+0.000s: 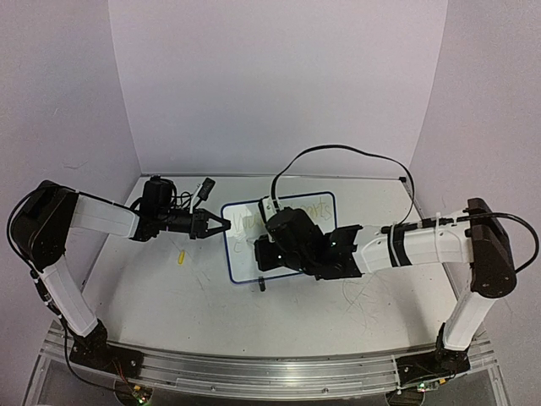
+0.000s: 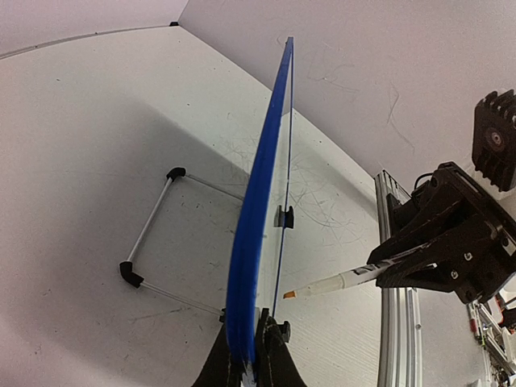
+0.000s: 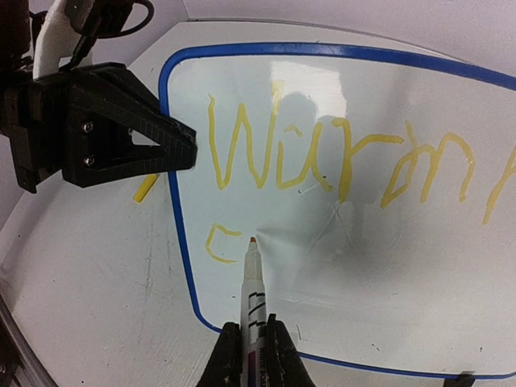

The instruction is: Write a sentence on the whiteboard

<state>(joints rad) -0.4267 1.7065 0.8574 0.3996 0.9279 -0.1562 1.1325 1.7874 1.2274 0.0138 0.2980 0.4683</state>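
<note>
Blue-framed, the whiteboard (image 1: pixel 243 254) is sitting between the two grippers in the top view. The left gripper (image 1: pixel 223 225) is pinching its left edge, and the right gripper (image 1: pixel 267 249) is hanging over its face.

From the left wrist, the frame is running edge-on straight out of those shut jaws (almost a thin blue blade).

From the right wrist, closed jaws are clamping a marker (image 3: pixel 254 286). Its tip, just ahead of them, is pointing at the board below the yellow sentence (image 3: pixel 322 153), beside a small curl.
</note>
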